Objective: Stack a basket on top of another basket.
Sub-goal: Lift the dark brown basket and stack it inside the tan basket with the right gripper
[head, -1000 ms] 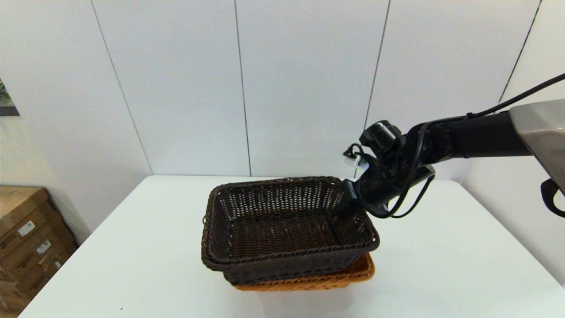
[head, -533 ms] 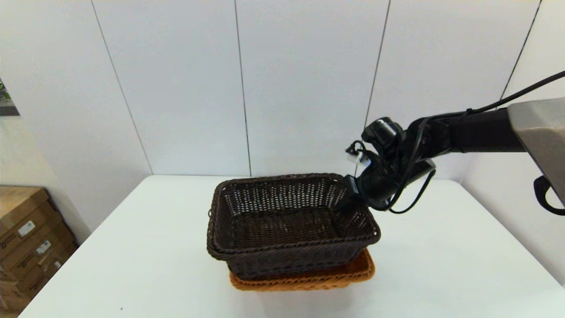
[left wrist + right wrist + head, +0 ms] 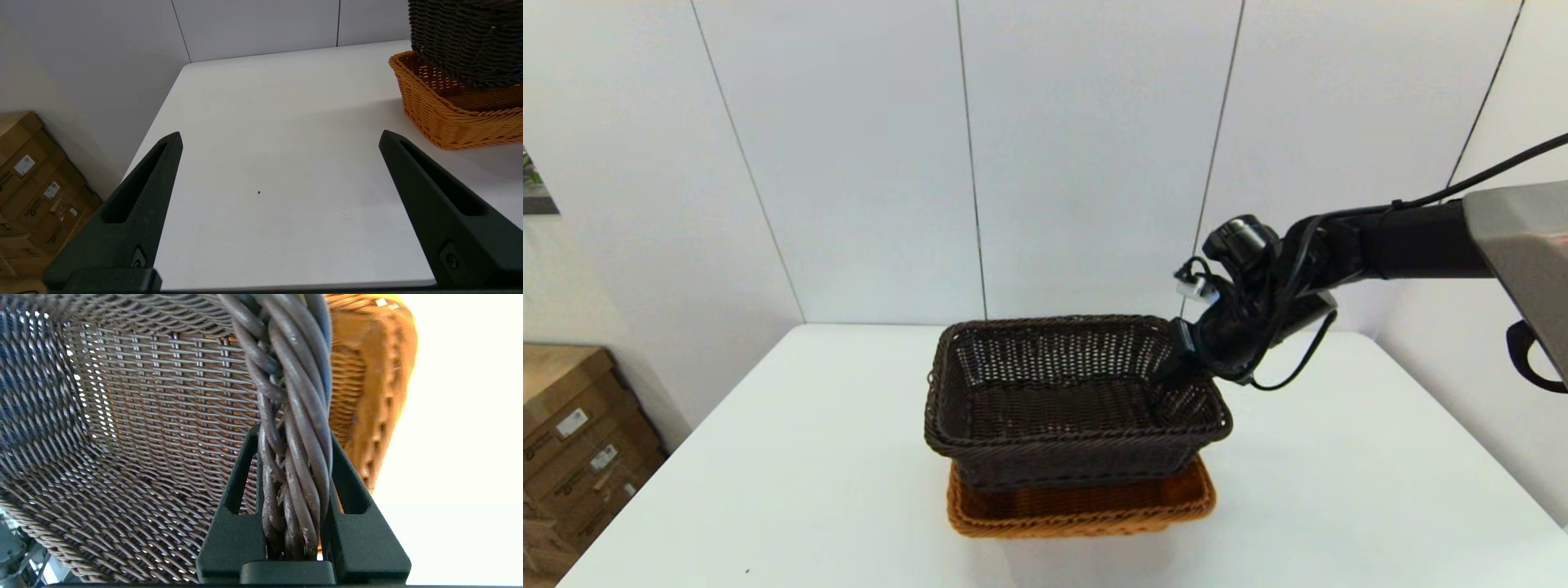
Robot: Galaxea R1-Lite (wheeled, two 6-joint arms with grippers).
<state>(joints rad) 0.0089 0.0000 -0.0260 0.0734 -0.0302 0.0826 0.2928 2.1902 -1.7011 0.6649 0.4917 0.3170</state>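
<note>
My right gripper (image 3: 295, 473) fingers clamp braided rim of dark brown woven wicker basket (image 3: 1070, 400), held above orange-tan woven wicker basket (image 3: 1086, 506). My left gripper (image 3: 282, 171) fingers spread wide, beside orange-tan basket over white surface (image 3: 792, 482).

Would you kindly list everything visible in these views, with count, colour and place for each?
dark basket: one, dark brown, above the orange basket and overlapping it, held by its right rim; whether it rests on it cannot be told.
orange basket: one, orange-tan, on the table under the dark basket.
table: one, white, under both baskets.
cardboard boxes: several, brown, on the floor off the table's left side.
wall panels: several, white, behind the table.
right gripper: one, black, shut on the dark basket's braided rim at its right side.
left gripper: one, black, open, above bare table to the left of the baskets.
</note>
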